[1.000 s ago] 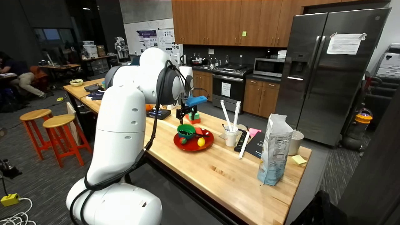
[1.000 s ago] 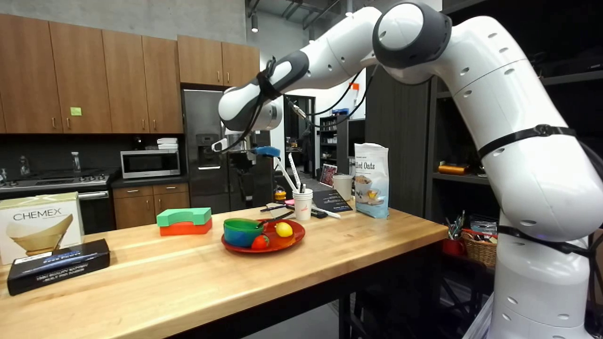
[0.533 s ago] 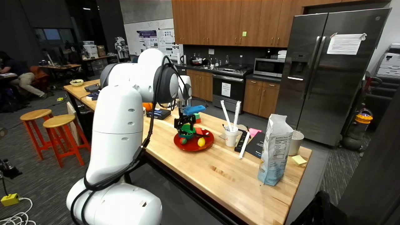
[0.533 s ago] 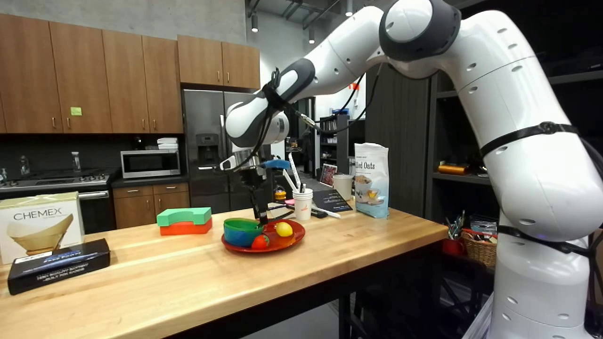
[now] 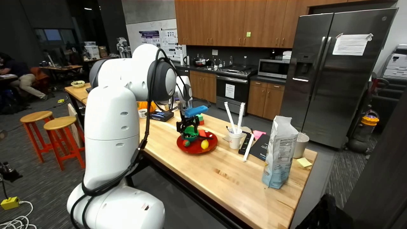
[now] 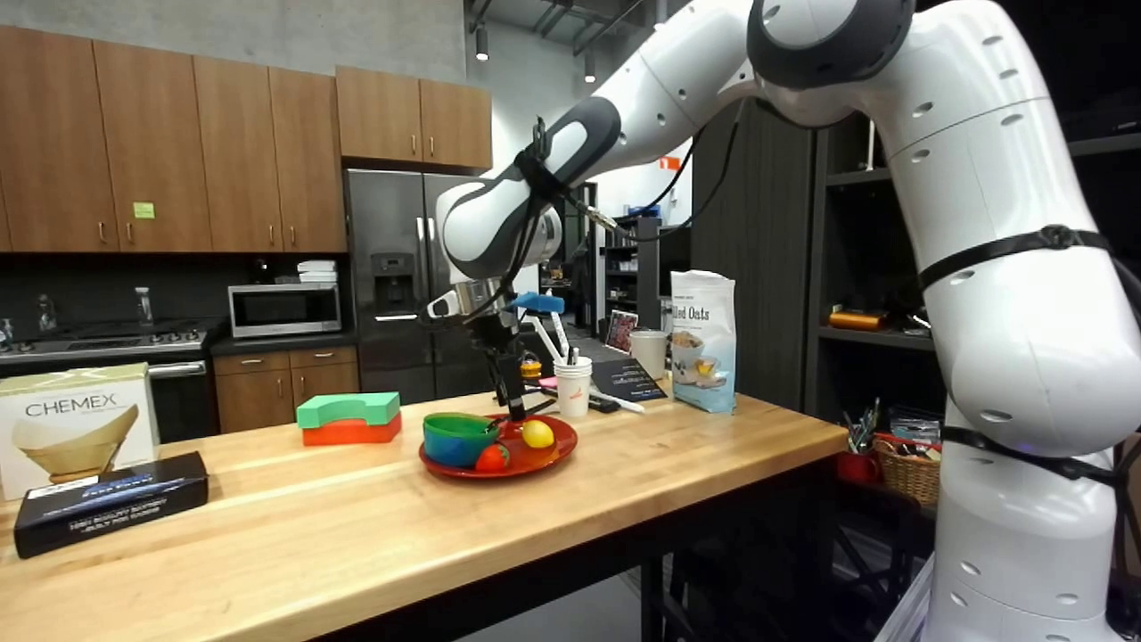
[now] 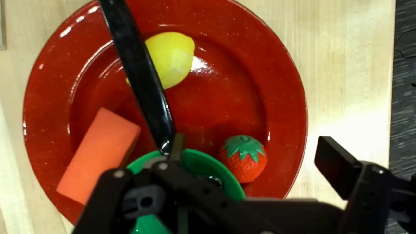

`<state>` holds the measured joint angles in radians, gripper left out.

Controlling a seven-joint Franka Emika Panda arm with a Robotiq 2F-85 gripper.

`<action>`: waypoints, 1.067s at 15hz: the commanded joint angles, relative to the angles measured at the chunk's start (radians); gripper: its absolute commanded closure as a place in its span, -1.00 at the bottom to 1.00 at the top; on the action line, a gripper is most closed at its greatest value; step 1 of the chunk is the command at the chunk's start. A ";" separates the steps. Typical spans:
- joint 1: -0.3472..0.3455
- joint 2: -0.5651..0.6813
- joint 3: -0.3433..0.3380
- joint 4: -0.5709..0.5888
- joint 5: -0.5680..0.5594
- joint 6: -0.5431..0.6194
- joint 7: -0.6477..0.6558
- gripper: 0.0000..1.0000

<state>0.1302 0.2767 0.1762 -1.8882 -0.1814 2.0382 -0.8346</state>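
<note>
My gripper [image 7: 258,156] hangs open over the red plate [image 7: 221,97], with nothing held. In the wrist view a plastic strawberry [image 7: 245,162] shows between the two fingers. One fingertip [image 7: 177,146] overlaps the rim of the green bowl [image 7: 224,174]; whether they touch I cannot tell. The other fingertip [image 7: 338,165] shows beyond the plate's edge. A black-handled utensil [image 7: 143,74] leans out of the bowl and crosses above a yellow lemon [image 7: 174,61]. An orange block [image 7: 100,152] lies on the plate beside the bowl. In an exterior view the bowl [image 6: 455,443] looks blue outside.
Behind the plate stand white paper cups [image 6: 573,388] with pens and straws, a bag of oats [image 6: 702,348] and a pale cup [image 6: 648,352]. Stacked green and red blocks [image 6: 349,419], a Chemex box [image 6: 78,428] and a black box [image 6: 111,501] sit elsewhere on the wooden table [image 6: 357,535].
My gripper has shifted sideways and come down a little over the plate, tilting. The jaws stay open, and the things on the plate look unmoved.
</note>
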 commanded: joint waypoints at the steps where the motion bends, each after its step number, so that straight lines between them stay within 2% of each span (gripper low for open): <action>1: -0.003 -0.075 -0.006 -0.078 -0.051 0.033 0.003 -1.00; 11: -0.012 -0.086 -0.024 -0.117 -0.169 0.151 -0.020 -1.00; 14: -0.001 -0.100 -0.005 -0.155 -0.139 0.203 0.001 -1.00; 15: -0.002 -0.104 0.010 -0.165 -0.096 0.221 -0.013 -1.00; 16: 0.000 -0.059 -0.005 -0.114 -0.130 0.184 -0.005 -1.00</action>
<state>0.1290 0.2178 0.1728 -2.0043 -0.3112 2.2251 -0.8389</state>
